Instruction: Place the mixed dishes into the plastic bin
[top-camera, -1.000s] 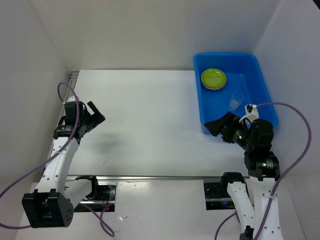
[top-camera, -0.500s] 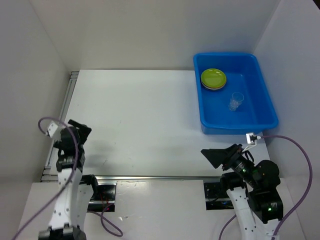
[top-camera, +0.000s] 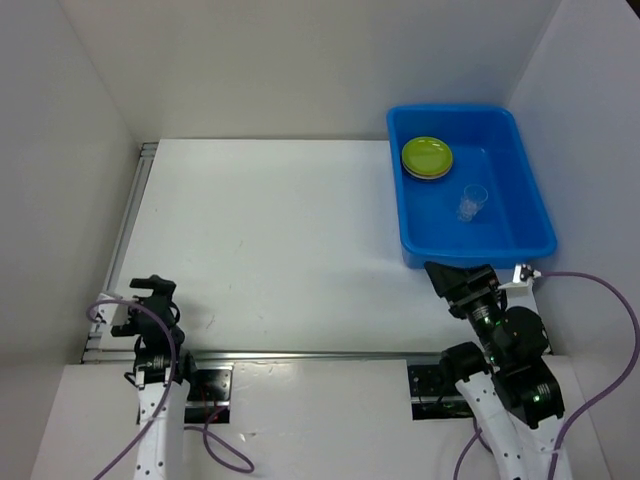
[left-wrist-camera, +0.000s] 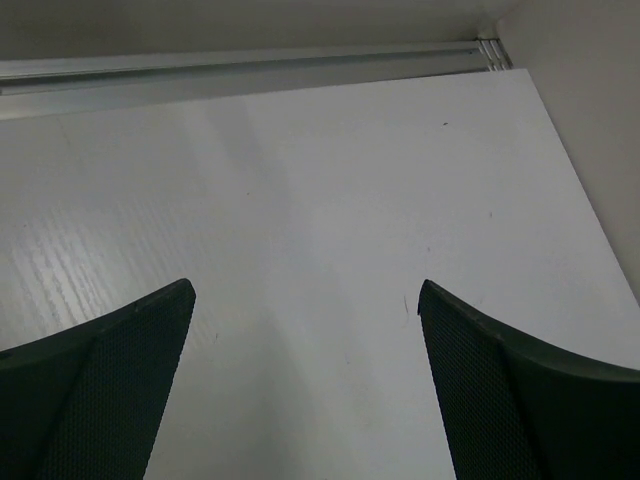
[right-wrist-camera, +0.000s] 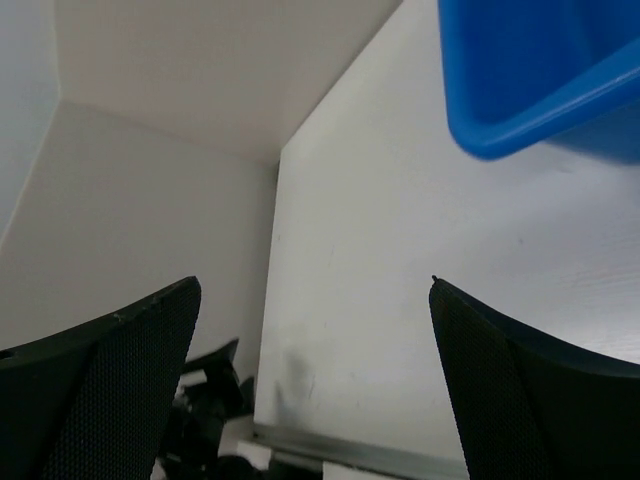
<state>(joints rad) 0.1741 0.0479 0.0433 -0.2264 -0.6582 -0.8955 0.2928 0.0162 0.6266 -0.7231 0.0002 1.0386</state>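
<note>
The bright blue plastic bin (top-camera: 520, 215) stands at the table's far right. In it lies a stack of plates with the lime green plate (top-camera: 427, 156) on top, and a clear cup (top-camera: 473, 200) beside it. The other plates are hidden in the stack or out of view. The bin's corner also shows in the right wrist view (right-wrist-camera: 520, 110). My left gripper (top-camera: 152, 296) is open and empty at the table's near left edge. My right gripper (top-camera: 456, 277) is open and empty just in front of the bin's near wall.
White walls enclose the table on the left, back and right. A metal rail (top-camera: 320, 354) runs along the near edge, and another (left-wrist-camera: 240, 75) along the left side. The left arm (right-wrist-camera: 205, 395) shows low in the right wrist view.
Both arms have drawn back toward their bases. The left gripper moved from mid-left down to the near left edge. The right gripper swung back to the bin's near wall.
</note>
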